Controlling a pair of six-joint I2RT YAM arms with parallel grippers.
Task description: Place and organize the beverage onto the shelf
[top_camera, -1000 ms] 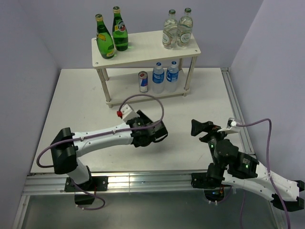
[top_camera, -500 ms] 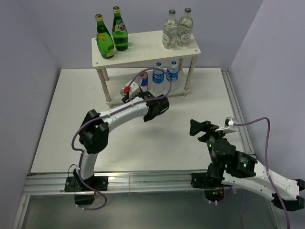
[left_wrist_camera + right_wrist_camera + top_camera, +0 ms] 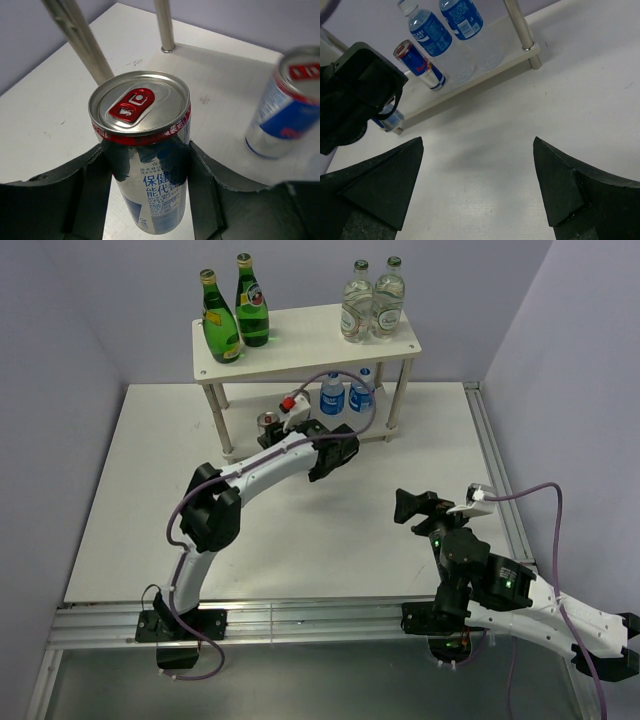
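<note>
My left gripper (image 3: pixel 277 430) is shut on a silver-blue can (image 3: pixel 142 150) with a red tab, upright between the jaws (image 3: pixel 267 422). It is at the left end of the white shelf's (image 3: pixel 300 340) lower tier, beside the front left leg (image 3: pixel 80 35). Whether the can rests on the board I cannot tell. A second can (image 3: pixel 287 110) stands to its right. Two blue-capped water bottles (image 3: pixel 345 395) stand further right on the lower tier. Two green bottles (image 3: pixel 235 310) stand top left. My right gripper (image 3: pixel 415 508) is open and empty over the table (image 3: pixel 477 185).
Two clear glass bottles with green caps (image 3: pixel 373 302) stand on the top board at the right. The shelf's thin legs (image 3: pixel 395 405) frame the lower tier. Purple walls close the back and sides. A metal rail (image 3: pixel 495 470) runs along the table's right edge.
My left arm has carried the can from the middle of the table forward to the left end of the shelf's lower tier. The right arm has barely shifted.
</note>
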